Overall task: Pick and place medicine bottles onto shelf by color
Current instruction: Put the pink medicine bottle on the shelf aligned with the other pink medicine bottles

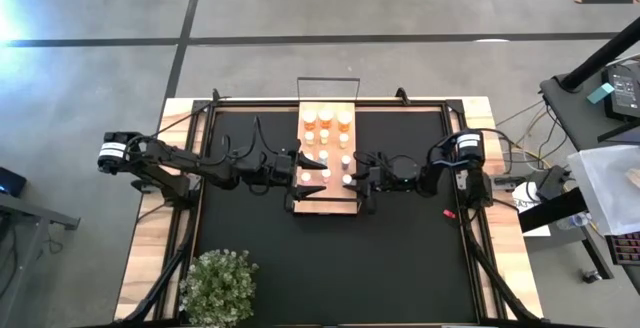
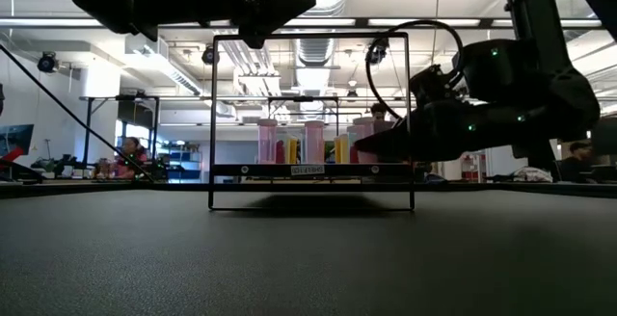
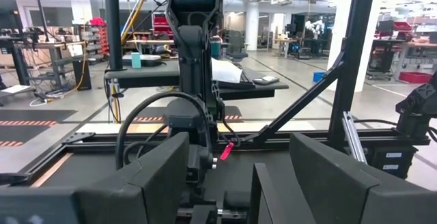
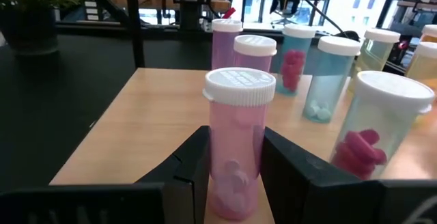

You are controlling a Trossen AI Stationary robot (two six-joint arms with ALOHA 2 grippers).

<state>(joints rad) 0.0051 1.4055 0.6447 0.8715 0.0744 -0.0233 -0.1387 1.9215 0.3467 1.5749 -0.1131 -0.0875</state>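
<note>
Two dark grippers flank the shelf (image 1: 327,158) from where I sit. It is a long light-wood board with a thin black wire frame, lying on the matte black tabletop mat (image 1: 330,258).

The right gripper (image 4: 232,166) is clamped on a slim pink bottle (image 4: 237,142): translucent plastic, cylindrical, with a ridged white cap, standing upright on the smooth wood near the board's corner. Its blocky dark fingers (image 4: 188,169) press the bottle from both sides, and small pale pills show through the wall at its bottom. Beyond it stand more medicine bottles (image 4: 328,80), pink, pale blue-green and yellowish, all white-capped; one just beside it holds magenta tablets.

The left gripper (image 1: 297,165) hovers at the shelf's opposite edge with its jaws spread wide and nothing between them. In the left wrist view its flat, angular fingers (image 3: 164,176) fill the foreground and hide most of the shelf.

From overhead I see the bottles only as small white dots, with three wider amber ones (image 1: 327,118) at the far end; I cannot count the slim ones reliably. The low view shows bottles on the board in silhouetted backlight, partly blocked by the right arm. A leafy potted plant (image 1: 219,286) sits at the mat's near-left corner, cut off by the frame edge.
</note>
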